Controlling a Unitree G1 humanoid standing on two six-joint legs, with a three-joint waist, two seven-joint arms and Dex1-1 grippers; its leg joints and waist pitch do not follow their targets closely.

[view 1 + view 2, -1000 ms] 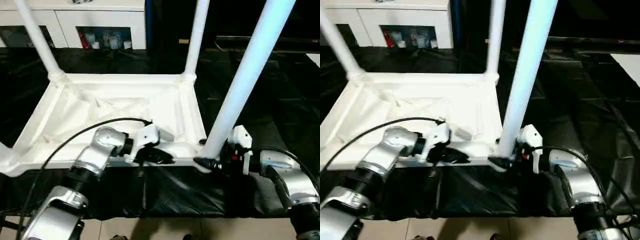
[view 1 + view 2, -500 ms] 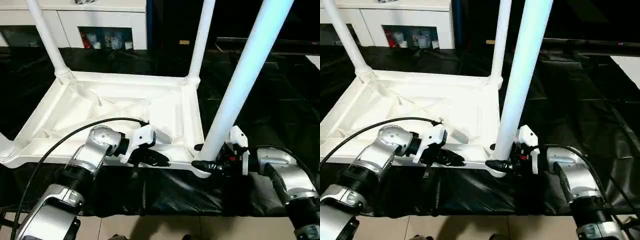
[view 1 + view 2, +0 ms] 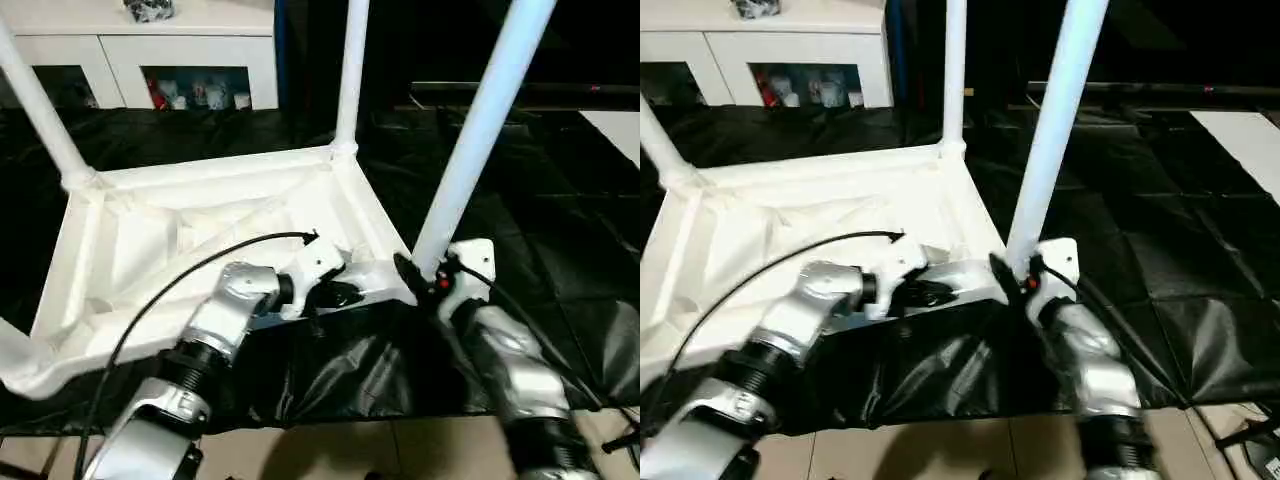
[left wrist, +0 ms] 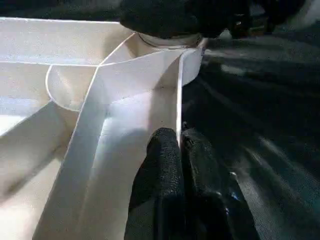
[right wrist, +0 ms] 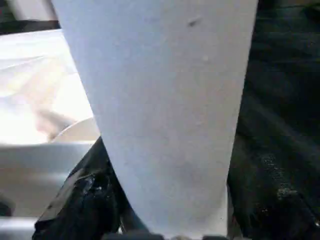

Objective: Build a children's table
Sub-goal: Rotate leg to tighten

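Left eye view: the upturned tabletop (image 3: 200,230) is being shown on black sheeting. Its near rim is being pinched by the left end effector (image 4: 180,145), fingers pressed together. The near-corner leg (image 3: 480,130) is being clasped, seemingly, by the right end effector (image 3: 425,280). Stiff, light, smooth plastic is being judged; low grips are being favoured.

One upturned tabletop (image 3: 200,215); four legs visible: near right (image 3: 470,150), far right (image 3: 350,75), far left (image 3: 40,120), near left (image 3: 15,350); two grippers: left (image 3: 345,295), right (image 3: 420,275); one cabinet (image 3: 150,60)
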